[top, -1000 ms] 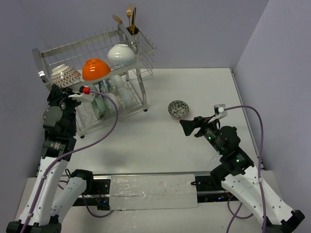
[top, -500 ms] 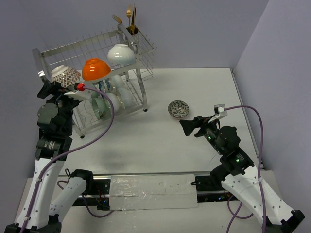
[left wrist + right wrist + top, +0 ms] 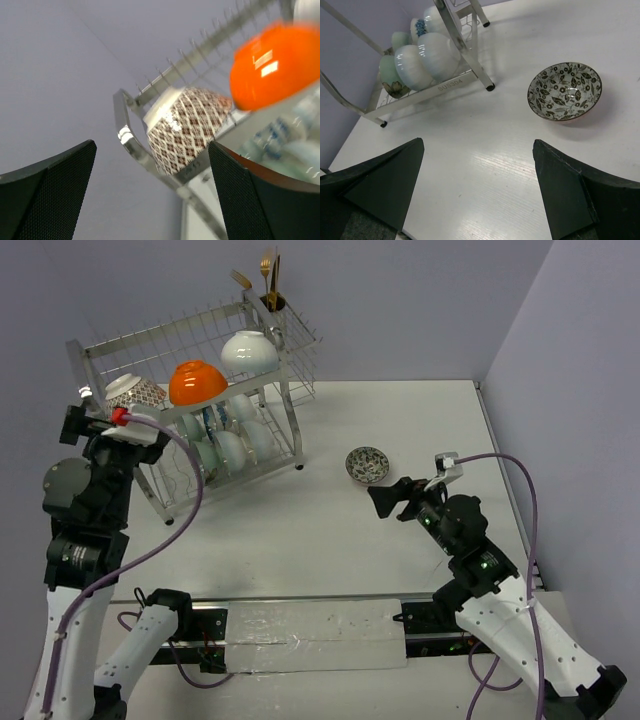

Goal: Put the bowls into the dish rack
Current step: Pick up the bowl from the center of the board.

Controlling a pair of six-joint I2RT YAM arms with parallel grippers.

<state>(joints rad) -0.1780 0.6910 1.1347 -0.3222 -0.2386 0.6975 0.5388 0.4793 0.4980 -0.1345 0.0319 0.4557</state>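
your right pincer stands wide open and empty, aimed at the one bowl loose on the table, near it but not touching. i'd put one finger inside the rim and one outside, on the near wall, and close there. the glaze looks slick and the wall curves, so a pinch low on the outside would likely slip. lift it clear before you swing toward the rack.

your left pincer is also wide open with nothing in it. it sits just beside the rack's upper tier, facing the lattice bowl that lies upside down next to the orange bowl.

that bowl on the table is shallow and round, leaf-printed dark on white inside. the rack is shiny wire with thin tines. pale bowls, glossy, stand on edge in its lower tier, touching one another.
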